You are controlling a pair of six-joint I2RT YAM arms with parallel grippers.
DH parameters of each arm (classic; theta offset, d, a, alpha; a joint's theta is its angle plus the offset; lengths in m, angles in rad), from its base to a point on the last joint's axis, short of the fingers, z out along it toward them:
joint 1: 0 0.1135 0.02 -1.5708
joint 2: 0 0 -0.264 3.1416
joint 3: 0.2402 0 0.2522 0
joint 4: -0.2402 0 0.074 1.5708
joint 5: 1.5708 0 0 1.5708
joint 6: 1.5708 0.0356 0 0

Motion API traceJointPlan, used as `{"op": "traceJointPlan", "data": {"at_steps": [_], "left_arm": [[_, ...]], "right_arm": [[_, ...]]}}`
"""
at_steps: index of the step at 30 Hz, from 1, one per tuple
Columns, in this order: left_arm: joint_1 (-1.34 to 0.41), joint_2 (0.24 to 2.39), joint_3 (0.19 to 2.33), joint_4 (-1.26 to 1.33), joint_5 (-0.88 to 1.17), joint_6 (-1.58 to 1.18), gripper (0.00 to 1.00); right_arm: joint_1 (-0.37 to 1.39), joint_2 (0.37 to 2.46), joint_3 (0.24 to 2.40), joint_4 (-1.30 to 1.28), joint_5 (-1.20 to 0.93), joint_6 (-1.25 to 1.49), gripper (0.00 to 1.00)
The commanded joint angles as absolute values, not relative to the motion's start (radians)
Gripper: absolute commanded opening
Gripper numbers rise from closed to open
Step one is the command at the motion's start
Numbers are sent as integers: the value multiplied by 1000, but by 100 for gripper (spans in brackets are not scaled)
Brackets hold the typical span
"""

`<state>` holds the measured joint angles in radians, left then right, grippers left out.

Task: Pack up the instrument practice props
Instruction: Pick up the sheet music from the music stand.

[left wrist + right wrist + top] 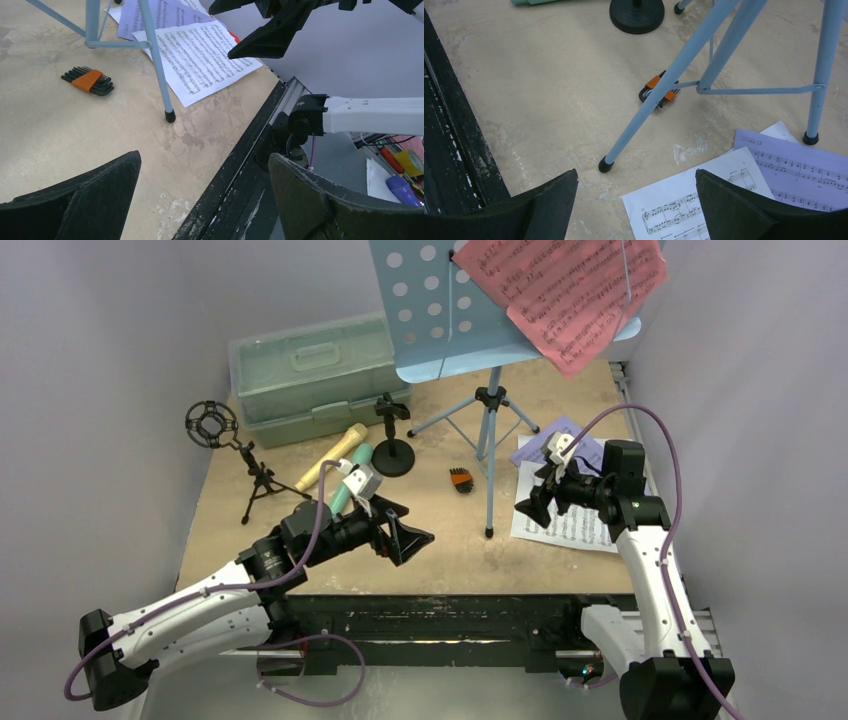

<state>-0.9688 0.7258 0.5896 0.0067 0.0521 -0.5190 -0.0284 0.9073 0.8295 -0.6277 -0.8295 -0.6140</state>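
Tan worktop (440, 540) with pale walls (100, 390) all round: tan microphone (330, 457) and teal microphone (352, 478) lie side by side on the left, long axes slanting near-left to far-right, just behind the left tool (405, 530), which is spread wide and empty. The white music sheet (570, 528) lies flat right under the right tool (537, 500), also spread and empty, so I'd say the right arm's closer for that one

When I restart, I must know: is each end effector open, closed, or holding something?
Left end effector: open, holding nothing.
Right end effector: open, holding nothing.
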Motion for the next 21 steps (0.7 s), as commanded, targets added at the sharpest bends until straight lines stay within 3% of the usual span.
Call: {"op": "traceJointPlan", "data": {"at_steps": [1,21], "left_arm": [[-963,741,618,78,125,-561,100],[-963,727,630,11,92,-513,100]], "right_arm": [[-32,890,827,-613,-847,-632,92],[-32,854,852,-681,-860,-698,93]]}}
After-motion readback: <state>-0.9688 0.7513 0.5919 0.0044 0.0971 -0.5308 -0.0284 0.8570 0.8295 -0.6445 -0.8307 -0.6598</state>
